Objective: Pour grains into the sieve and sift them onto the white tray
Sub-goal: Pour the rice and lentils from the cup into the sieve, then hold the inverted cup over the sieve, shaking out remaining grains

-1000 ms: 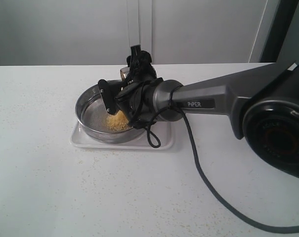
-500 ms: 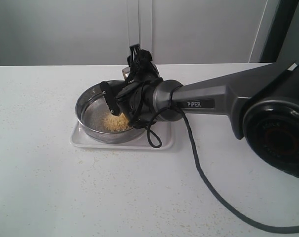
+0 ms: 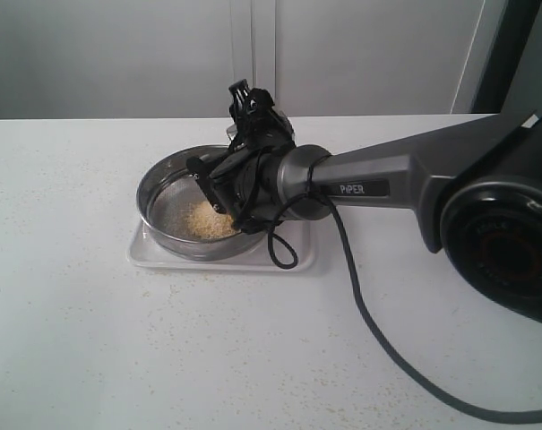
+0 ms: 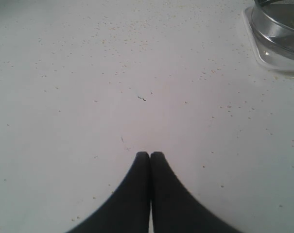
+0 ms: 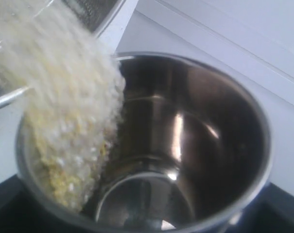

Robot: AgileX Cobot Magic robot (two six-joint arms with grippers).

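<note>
White speckled worktop (image 3: 91,340); right claw (image 3: 226,148) clamps tilted steel cup (image 5: 185,136) over sieve (image 3: 159,193), grains (image 5: 74,107) spilling out, heaped on mesh. Sieve sits on white tray (image 3: 163,257); left claw (image 4: 150,158) pinched shut, empty.

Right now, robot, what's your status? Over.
Left gripper shut, empty, above table. Right gripper holds steel cup tipped, grains pouring into sieve on white tray. Nothing in the way.
</note>
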